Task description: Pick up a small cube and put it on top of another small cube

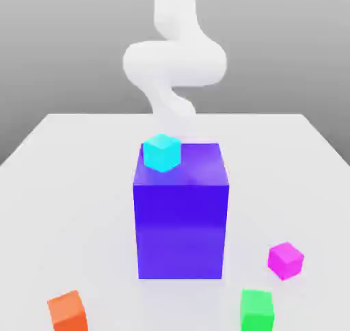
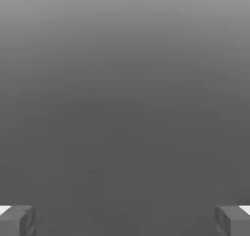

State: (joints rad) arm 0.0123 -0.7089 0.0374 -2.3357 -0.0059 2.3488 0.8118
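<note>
The small magenta-pink cube (image 1: 286, 260) sits on the white table at the exterior view's front right, beside the big blue-violet block (image 1: 180, 220). A small cyan cube (image 1: 162, 152) rests on the block's top, near its back left corner. My white arm (image 1: 174, 63) rises behind the block, far from the pink cube. In the hand view my gripper (image 2: 125, 221) is open, its grey fingertips (image 2: 18, 219) wide apart with nothing between them and only plain grey background ahead.
A green cube (image 1: 257, 309) lies at the front right, just in front of the pink one. An orange cube (image 1: 68, 312) lies at the front left. The white table (image 1: 75, 186) extends around the tall block, which stands mid-table.
</note>
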